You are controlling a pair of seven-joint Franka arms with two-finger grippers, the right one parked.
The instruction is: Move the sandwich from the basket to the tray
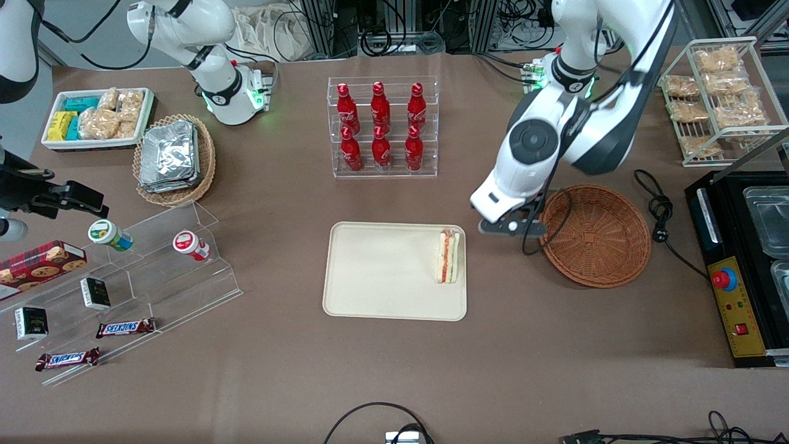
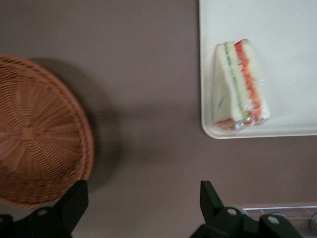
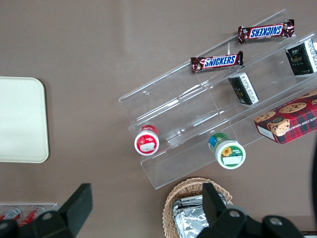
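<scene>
Wicker basket (image 1: 596, 235) vacant | sandwich (image 1: 448, 256) on tray (image 1: 382, 271) | end effector (image 2: 143, 208) released, hovering between them

One sandwich (image 1: 448, 256), one tray (image 1: 382, 271), one brown basket (image 1: 596, 235), one gripper (image 1: 510, 226) above table between tray and basket. Six red bottles (image 1: 381, 126). Two Snickers bars (image 1: 125, 327). Two small round tubs (image 1: 111, 235). Two small dark boxes (image 1: 95, 293). One cookie box (image 1: 38, 264). One tan basket (image 1: 175, 160), several foil packets inside, count unclear.

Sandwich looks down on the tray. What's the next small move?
Probably just lift the gripper clear and retreat: the sandwich already lies on the tray, the basket is empty, and the gripper is open and holds nothing over the bare table between them.
</scene>
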